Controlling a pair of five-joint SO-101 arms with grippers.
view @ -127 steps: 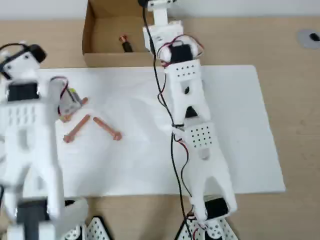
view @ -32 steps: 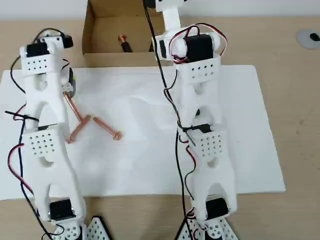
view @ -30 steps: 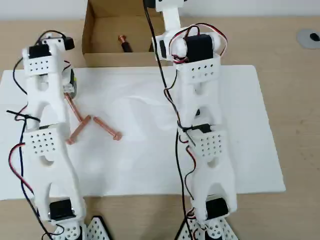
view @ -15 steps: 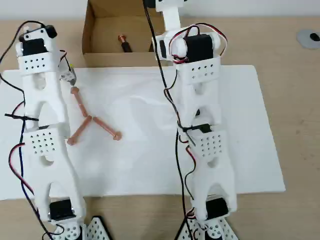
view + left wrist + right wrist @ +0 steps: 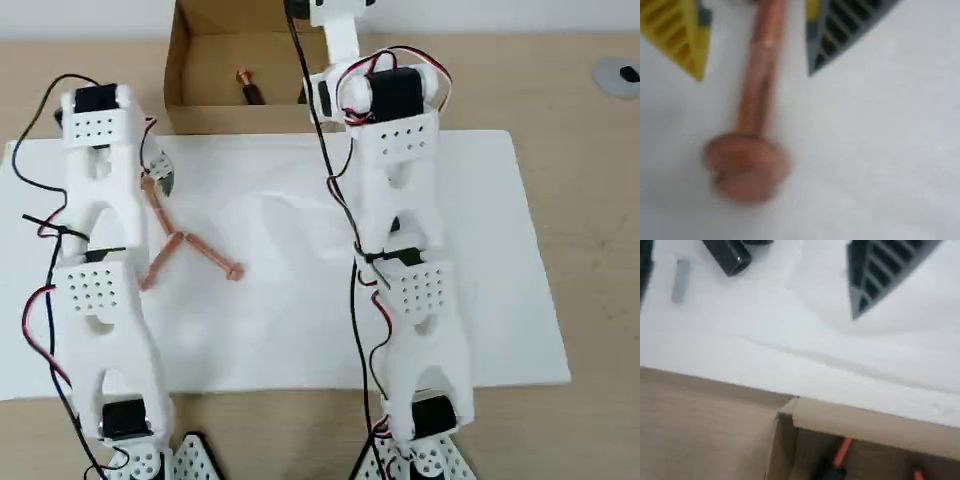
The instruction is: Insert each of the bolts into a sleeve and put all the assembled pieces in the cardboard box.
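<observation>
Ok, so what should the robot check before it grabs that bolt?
1. Left pincer open: ok, its fingers stand apart.
2. Copper bolt between them: ok, its shaft lies in the gap.
3. That bolt free of the second bolt and the third bolt: cannot tell, their ends come very close together.
4. Black sleeve ready: ok, it lies on the white sheet.
5. Cardboard box has room: ok, bare floor shows beside an assembled piece.
</observation>
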